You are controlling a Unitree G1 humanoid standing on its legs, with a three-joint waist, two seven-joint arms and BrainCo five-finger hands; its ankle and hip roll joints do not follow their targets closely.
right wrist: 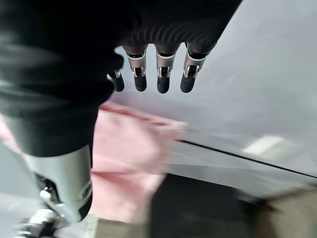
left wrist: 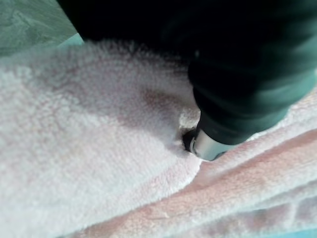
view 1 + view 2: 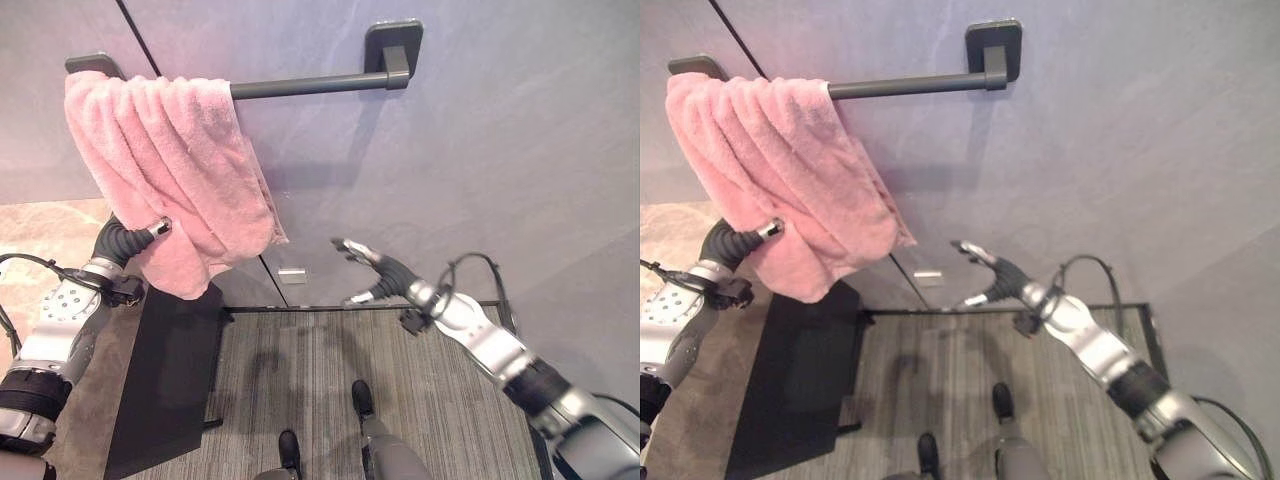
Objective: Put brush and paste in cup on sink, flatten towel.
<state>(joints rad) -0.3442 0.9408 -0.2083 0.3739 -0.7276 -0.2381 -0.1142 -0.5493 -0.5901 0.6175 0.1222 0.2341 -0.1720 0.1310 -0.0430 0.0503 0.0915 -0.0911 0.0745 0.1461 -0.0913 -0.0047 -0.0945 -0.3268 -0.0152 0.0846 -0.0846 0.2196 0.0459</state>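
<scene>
Pink towel [image 3: 170,170] hangs bunched at the left end of the wall bar [image 3: 305,86]; left hand [image 3: 135,238] buried in its folds, grip indiscernible; right hand [image 3: 372,265] fingers straight, empty, well apart; best draw cloth rightward along bar, evenly.
</scene>
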